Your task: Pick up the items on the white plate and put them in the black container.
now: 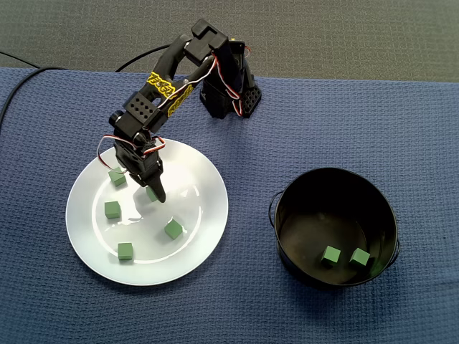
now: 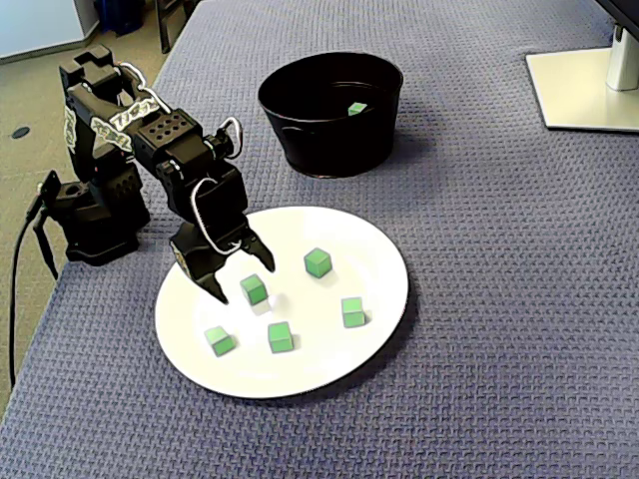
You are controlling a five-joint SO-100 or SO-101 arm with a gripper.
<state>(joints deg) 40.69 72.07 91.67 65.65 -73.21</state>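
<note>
A white plate (image 1: 204, 215) (image 2: 384, 259) lies on the blue cloth and holds several green cubes. In both fixed views my gripper (image 1: 148, 188) (image 2: 243, 279) is open and lowered over the plate's side nearest the arm base. One green cube (image 1: 151, 192) (image 2: 254, 289) sits between the spread fingers, partly hidden in the view from above. Other cubes (image 1: 173, 229) (image 2: 318, 262) lie loose around it. The black container (image 1: 287, 215) (image 2: 300, 140) stands apart from the plate; two green cubes (image 1: 330, 255) rest on its bottom.
The arm base (image 1: 231, 97) (image 2: 95, 215) stands at the cloth's edge beside the plate, with cables trailing off it. A white stand foot (image 2: 584, 90) sits at the far right corner. Bare cloth separates plate and container.
</note>
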